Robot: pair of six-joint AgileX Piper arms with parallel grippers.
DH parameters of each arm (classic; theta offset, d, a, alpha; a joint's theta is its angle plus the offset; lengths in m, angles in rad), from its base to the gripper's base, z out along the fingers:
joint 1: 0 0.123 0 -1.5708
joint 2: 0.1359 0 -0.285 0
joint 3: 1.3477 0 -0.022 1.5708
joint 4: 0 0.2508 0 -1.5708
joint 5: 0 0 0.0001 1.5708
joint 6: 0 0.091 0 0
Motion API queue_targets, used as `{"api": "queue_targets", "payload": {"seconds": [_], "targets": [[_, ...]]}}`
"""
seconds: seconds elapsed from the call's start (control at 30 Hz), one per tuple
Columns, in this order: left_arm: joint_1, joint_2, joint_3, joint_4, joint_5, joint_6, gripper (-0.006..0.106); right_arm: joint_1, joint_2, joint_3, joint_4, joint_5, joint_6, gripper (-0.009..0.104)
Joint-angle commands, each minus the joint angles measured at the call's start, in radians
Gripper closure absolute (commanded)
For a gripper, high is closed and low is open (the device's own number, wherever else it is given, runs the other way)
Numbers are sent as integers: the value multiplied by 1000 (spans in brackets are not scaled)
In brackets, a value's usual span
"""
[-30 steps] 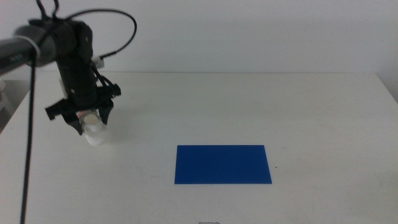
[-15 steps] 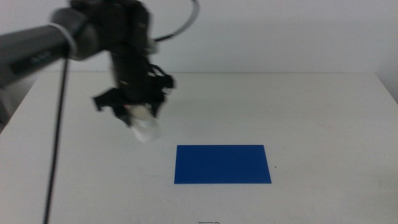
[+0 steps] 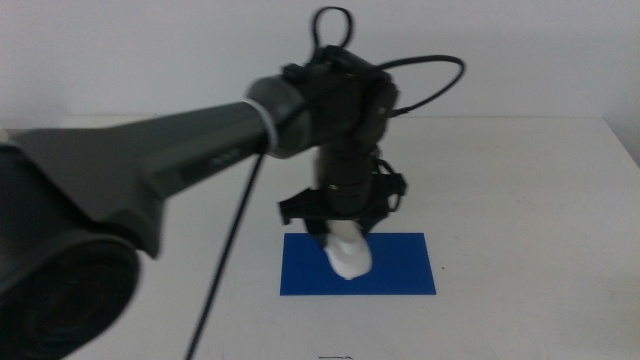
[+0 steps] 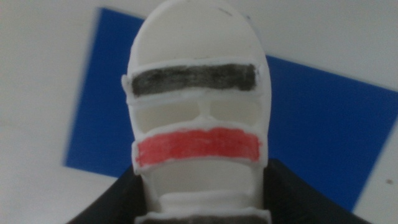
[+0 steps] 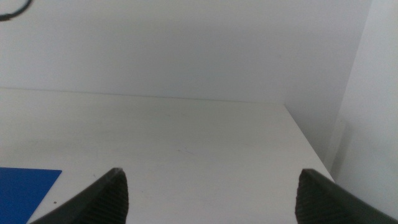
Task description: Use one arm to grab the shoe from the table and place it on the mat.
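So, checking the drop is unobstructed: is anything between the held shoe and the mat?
Nothing: the left wrist view shows the shoe over bare blue mat.

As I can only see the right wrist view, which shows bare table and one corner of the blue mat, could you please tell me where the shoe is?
Observer: The left pincer is shut on the shoe and holds it over the mat.
Operator: Thank you. Is it down on the mat yet?
Observer: I cannot tell. The middle view shows its lower end over the mat's left half, but contact is unclear.
Operator: Which way does it face?
Observer: In the left wrist view its strapped top faces the camera, with the black strap beyond the red strap and blue mat behind both.
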Motion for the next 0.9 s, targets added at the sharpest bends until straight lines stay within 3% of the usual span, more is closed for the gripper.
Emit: {"api": "queue_targets", "payload": {"seconds": [0.0, 0.23, 0.5, 0.87], "targets": [[-22, -28, -80, 6, 5, -21, 102, 2, -19, -19, -9, -78, -5, 1], [-45, 51, -206, 3, 61, -33, 102, 2, -19, -19, -9, -78, -5, 1], [-45, 52, -214, 38, 104, -51, 102, 2, -19, -19, -9, -78, -5, 1], [-45, 52, -214, 6, 104, -58, 102, 2, -19, -19, -9, -78, -5, 1]]}}
